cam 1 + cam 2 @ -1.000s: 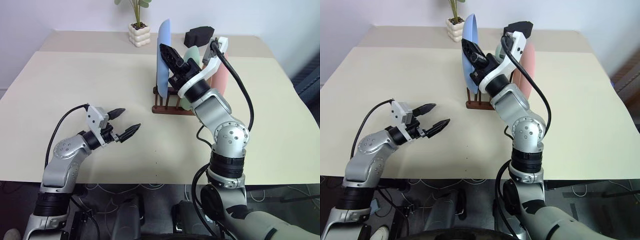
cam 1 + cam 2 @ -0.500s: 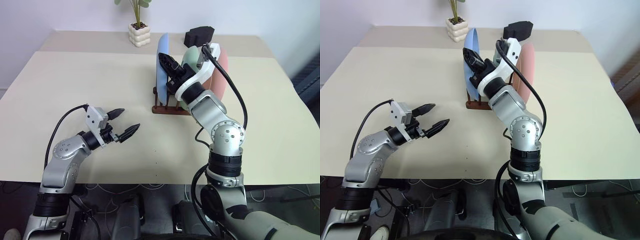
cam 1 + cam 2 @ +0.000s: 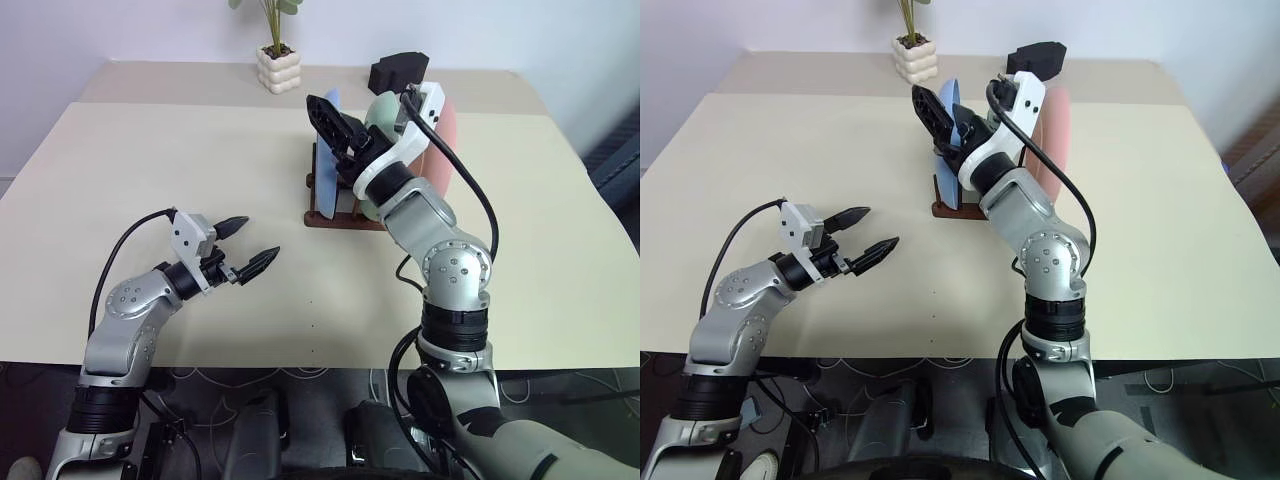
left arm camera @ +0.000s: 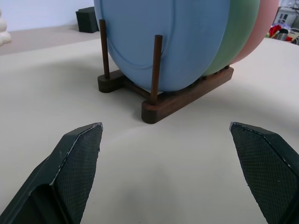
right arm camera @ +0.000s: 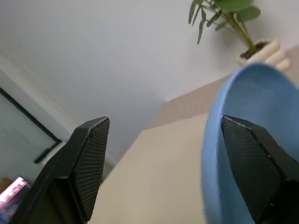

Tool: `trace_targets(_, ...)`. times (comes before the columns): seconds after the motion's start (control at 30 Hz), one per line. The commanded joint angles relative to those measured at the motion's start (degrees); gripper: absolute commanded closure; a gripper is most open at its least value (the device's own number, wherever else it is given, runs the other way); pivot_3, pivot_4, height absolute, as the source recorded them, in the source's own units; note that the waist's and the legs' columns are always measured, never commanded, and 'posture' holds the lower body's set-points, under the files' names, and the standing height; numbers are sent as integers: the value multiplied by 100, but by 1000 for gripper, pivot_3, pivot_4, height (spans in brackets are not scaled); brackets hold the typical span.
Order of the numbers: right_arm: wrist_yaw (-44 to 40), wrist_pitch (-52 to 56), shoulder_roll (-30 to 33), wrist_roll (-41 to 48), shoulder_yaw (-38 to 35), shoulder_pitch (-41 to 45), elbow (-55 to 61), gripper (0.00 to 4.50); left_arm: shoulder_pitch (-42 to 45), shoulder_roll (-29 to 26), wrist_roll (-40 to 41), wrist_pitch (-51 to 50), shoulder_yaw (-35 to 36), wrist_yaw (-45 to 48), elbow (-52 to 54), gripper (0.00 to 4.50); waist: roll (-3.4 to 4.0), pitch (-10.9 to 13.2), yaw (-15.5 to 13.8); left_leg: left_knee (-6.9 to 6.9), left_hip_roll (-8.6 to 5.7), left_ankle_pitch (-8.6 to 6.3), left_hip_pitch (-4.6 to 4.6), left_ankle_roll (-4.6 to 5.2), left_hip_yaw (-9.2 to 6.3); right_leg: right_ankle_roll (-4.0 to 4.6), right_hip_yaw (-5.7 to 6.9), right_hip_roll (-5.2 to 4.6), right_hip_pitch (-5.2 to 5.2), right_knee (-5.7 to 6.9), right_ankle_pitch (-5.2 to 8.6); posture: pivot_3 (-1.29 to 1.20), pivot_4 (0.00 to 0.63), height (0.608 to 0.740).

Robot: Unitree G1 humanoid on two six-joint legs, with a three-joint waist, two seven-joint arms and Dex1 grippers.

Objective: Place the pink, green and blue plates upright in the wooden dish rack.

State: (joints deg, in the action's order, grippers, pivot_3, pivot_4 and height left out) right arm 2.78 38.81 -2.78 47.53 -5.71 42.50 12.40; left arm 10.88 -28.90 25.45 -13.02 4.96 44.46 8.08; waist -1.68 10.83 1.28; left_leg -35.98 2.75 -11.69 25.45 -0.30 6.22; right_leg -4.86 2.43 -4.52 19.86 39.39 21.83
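Left pincer: fingers spread wide, holding nothing; it hovers over the bare surface, well to the left of the wooden dish rack and nearer the robot, pointing toward the rack.
Potted plant: beyond the rack and to its left, in a white lumpy pot at the surface's far edge.
Wooden dish rack: dark brown, two base rails with thin upright pegs; it stands on the surface right of centre.
Blue plate: on edge in the rack's leftmost slot, behind the two end pegs, not touching the green plate.
Right pincer: fingers apart, gripping nothing; it is above the rack at the blue plate's upper rim, one finger on each side of the rim.
Green plate: upright in the rack, just right of the blue plate.
Pink plate: upright in the rack, on the rack's right end.
Black block: on the surface beyond the rack, apart from it.
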Motion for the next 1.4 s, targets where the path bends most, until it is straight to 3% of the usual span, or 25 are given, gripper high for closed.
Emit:
trace_targets(0.03, -642, -273, 496, -592, 536, 301, 592, 638, -8, 6, 15, 59, 59, -21, 254, 0, 5, 3, 1, 1, 0, 0, 0, 0, 0, 0, 0, 0, 1, 0, 0, 0, 150, 732)
trace_targets(0.13, -1164, -484, 1046, -1084, 874, 402, 903, 638, 2, 7, 20, 56, 77, -32, 257, 0, 5, 3, -3, 0, 0, -1, 4, 1, 3, 0, -2, -1, 6, 0, 0, 0, 150, 732)
trace_targets(0.3, -1941, -785, 2121, -1557, 714, 209, 1435, 638, 72, 32, -56, 166, 152, -160, 142, 0, 4, 3, -38, -1, 0, -5, 4, 9, 3, 0, -1, -2, 2, -3, 0, 0, 150, 732)
trace_targets(0.43, -2567, -861, 3307, -1589, -128, -699, 1788, 638, 158, 6, -220, 366, 204, -190, -146, 0, 2, 1, -68, -5, -2, -16, 2, 27, 3, -1, 5, -7, -16, -24, 0, 0, 150, 732)
trace_targets(0.6, -3400, -1093, 4326, -1668, -1264, -2700, 2031, 638, 370, -31, -435, 659, 228, -194, -651, 0, 4, 3, -67, -1, -2, -19, -2, 32, 2, -1, 12, -8, -27, -37, 0, 0, 150, 732)
trace_targets(0.73, -3901, -1591, 4431, -1844, -1849, -4003, 1814, 638, 522, 64, -622, 844, 165, -296, -955, 0, 13, 3, -29, -3, 0, -21, -13, 37, 1, -1, 9, -2, -31, -28, 0, 0, 150, 732)
trace_targets(0.87, -3948, -2038, 4243, -2172, -1864, -4656, 1393, 638, 537, 94, -755, 980, 105, -292, -1182, 0, 13, 3, -15, -8, 1, -22, -20, 38, -1, -1, 9, -1, -39, -27, 0, 0, 150, 732)
trace_targets(1.1, -3876, -2608, 3910, -2661, -1456, -4774, 599, 638, 442, 115, -818, 1096, 137, -317, -1313, 0, 12, 2, -46, -12, -1, -8, -19, 14, -1, -2, 9, -1, -40, -27, 0, 0, 150, 732)
trace_targets(1.4, -3919, -2713, 3817, -2754, -1297, -4720, 374, 638, 342, 247, -836, 1077, 57, -344, -1214, 0, 14, 2, -53, -13, -1, -6, -19, 12, -1, -2, 9, -2, -41, -27, 0, 0, 150, 732)
